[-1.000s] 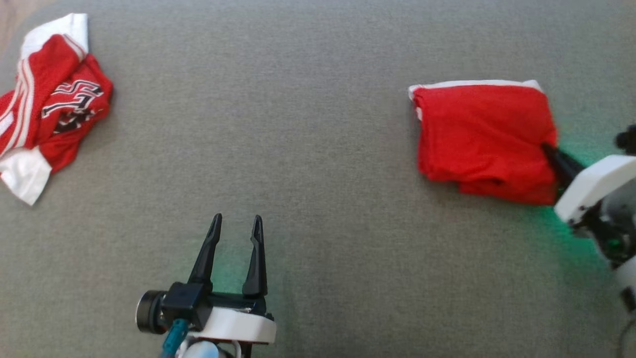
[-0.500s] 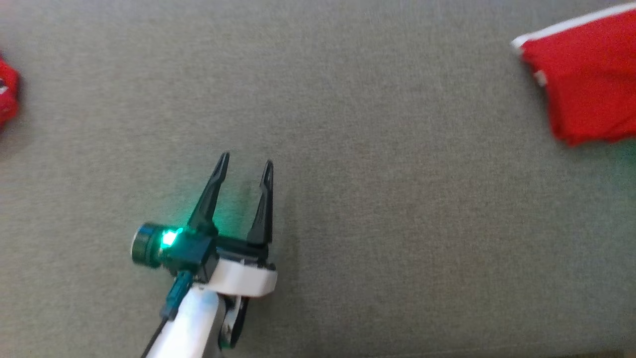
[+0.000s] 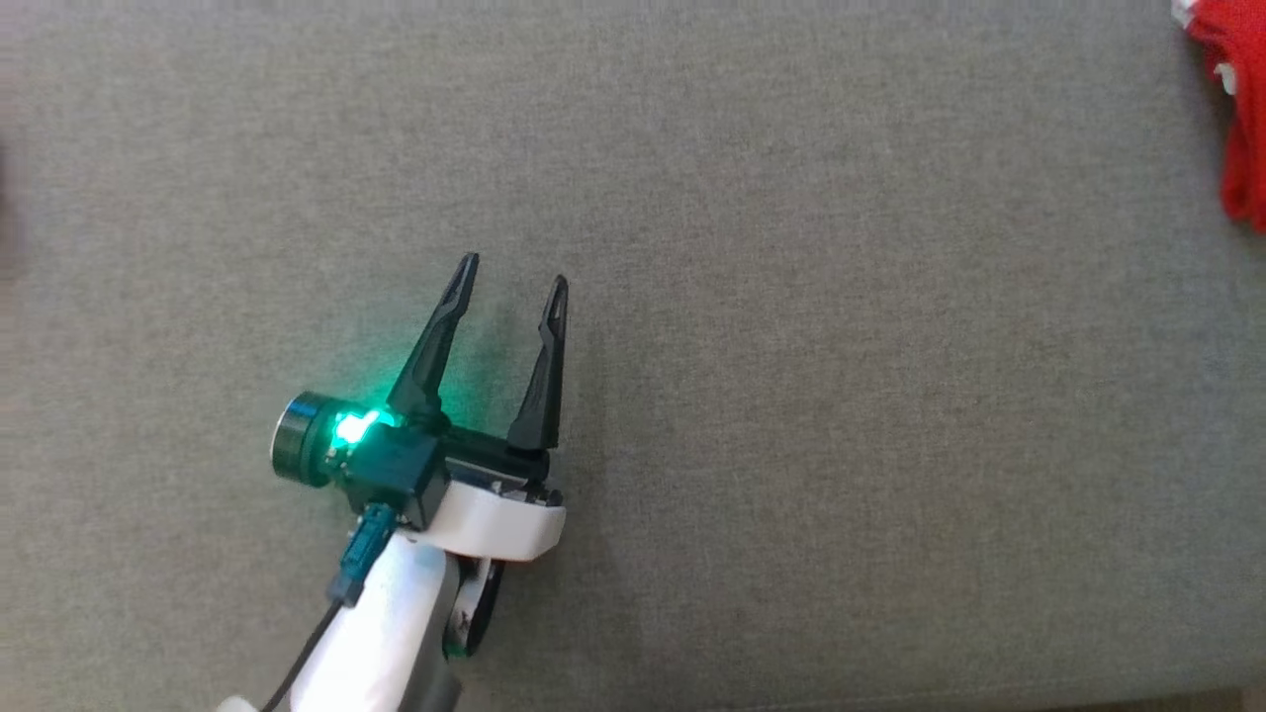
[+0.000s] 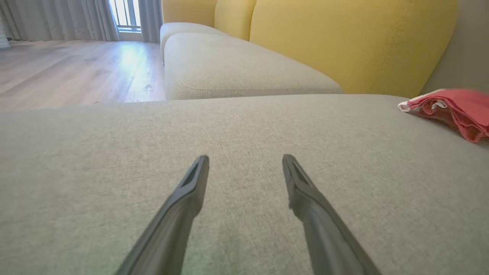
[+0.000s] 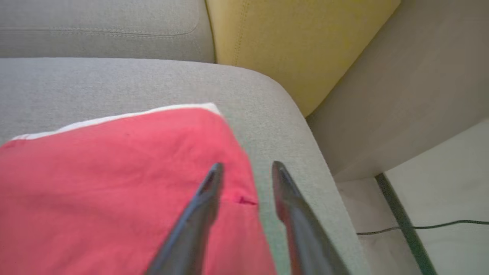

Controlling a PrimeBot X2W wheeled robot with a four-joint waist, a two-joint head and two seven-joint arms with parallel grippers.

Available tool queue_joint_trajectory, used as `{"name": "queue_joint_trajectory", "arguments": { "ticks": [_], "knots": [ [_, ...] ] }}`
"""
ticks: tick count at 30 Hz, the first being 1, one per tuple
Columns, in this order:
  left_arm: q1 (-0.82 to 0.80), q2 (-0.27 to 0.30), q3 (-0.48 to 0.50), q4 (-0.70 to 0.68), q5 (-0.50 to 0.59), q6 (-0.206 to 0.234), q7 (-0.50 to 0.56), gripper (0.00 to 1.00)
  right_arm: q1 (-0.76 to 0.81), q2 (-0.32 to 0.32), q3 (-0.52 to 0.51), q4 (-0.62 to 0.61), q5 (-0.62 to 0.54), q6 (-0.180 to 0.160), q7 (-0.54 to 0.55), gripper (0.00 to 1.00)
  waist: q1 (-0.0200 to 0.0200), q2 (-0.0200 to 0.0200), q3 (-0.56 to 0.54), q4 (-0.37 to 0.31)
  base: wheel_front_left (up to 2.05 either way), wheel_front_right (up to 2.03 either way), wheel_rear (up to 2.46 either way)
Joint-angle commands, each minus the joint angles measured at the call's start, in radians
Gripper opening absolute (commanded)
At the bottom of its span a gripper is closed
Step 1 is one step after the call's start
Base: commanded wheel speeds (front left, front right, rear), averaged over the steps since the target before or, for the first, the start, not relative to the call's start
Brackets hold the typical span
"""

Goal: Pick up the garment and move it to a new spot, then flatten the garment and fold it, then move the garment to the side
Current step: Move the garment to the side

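over the garment (image 5: 114,172) edge, right pincer (image 5: 248,165) hangs parted

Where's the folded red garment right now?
The garment lies at the head view's top right edge, on the cushion's right end by the yellow backrest; the right end effector hovers open over its edge.

This is a home living room. A sofa (image 4: 244,126) with broad grey fabric seat cushions (image 4: 237,68) and yellow back cushions (image 4: 344,38) stands on a light wood plank floor (image 4: 76,72). Grey floor-length curtains (image 4: 57,19) hang beside a bright window (image 4: 124,13) at the far end.
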Motion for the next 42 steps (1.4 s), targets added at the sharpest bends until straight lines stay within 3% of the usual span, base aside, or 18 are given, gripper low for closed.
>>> {"name": "queue_joint_trajectory", "arguments": {
  "ticks": [1,6,12,21,28,32,37,42],
  "knots": [
    [0.014,0.001,0.018,-0.025,-0.009,0.009,-0.005,1.00,0.041,-0.029,-0.011,-0.023,-0.033,-0.001,0.006,1.00,-0.0001,0.0000,-0.041,0.012,0.00,0.00,0.00],
    [0.078,0.001,0.022,-0.021,-0.038,0.033,-0.005,1.00,0.096,0.079,-0.025,-0.074,-0.156,-0.001,0.011,1.00,-0.0001,0.0000,-0.169,0.023,0.00,0.00,0.00],
    [0.180,0.001,0.071,-0.037,-0.073,0.078,-0.005,1.00,0.199,0.250,0.010,-0.126,-0.177,-0.001,-0.041,1.00,-0.0001,0.0000,-0.326,0.020,0.00,0.00,0.00],
    [0.304,0.001,0.114,-0.046,-0.078,0.107,-0.005,1.00,0.343,0.481,0.138,-0.058,-0.145,-0.001,-0.294,1.00,-0.0001,0.0000,-0.483,0.040,0.00,0.00,0.00],
    [0.351,0.001,0.144,-0.059,-0.084,0.110,-0.005,1.00,0.402,0.572,0.224,-0.065,-0.174,-0.001,-0.469,1.00,-0.0001,0.0000,-0.527,0.031,0.00,0.00,0.00],
    [0.356,0.001,0.150,-0.072,-0.082,0.110,-0.005,1.00,0.438,0.597,0.203,-0.193,-0.207,-0.001,-0.478,1.00,-0.0001,0.0000,-0.531,0.029,0.00,0.00,0.00],
    [0.383,0.000,0.160,-0.103,-0.079,0.118,-0.005,1.00,0.592,0.644,0.150,-0.405,-0.232,-0.001,-0.479,1.00,-0.0001,0.0000,-0.540,0.025,0.00,0.00,0.00],
    [0.421,0.000,0.173,-0.128,-0.072,0.122,-0.005,1.00,0.701,0.648,0.161,-0.452,-0.219,-0.001,-0.479,1.00,-0.0001,0.0000,-0.545,0.017,0.00,0.00,0.00]
  ]
}}
